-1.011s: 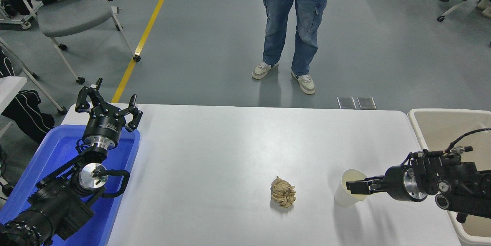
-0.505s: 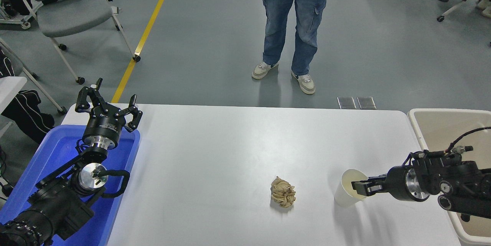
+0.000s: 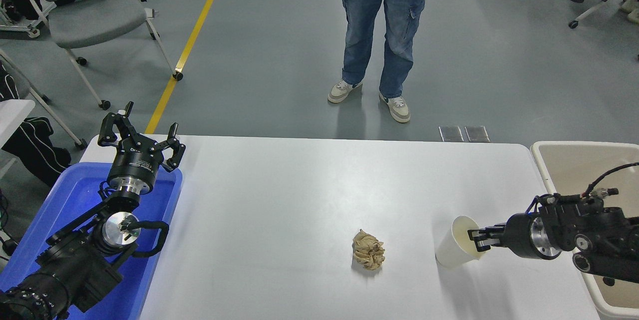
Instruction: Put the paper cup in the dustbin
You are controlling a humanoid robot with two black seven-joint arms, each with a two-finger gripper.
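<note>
Cup work is just getting going. The paper cup (image 3: 457, 243) leans on the white tabletop (image 3: 299, 195), at about 4 o'clock from the middle, and its mouth tips toward the right pincer (image 3: 476, 240). That pincer comes in from 3 o'clock and its tips pinch the cup's rim, one tip inside and one outside, so it looks like it is holding the cup. The dustbin (image 3: 549, 160) waits just past the tabletop's right edge, at 3 o'clock, with no cup in it. Lifting, carrying and dropping are all left to do. The left pincer (image 3: 140, 135) is parked at 9 o'clock over the blue tray (image 3: 65, 200), tips spread wide and holding nothing. A crumpled paper ball (image 3: 368, 249) sits near the cup. No writing is clear enough to read
</note>
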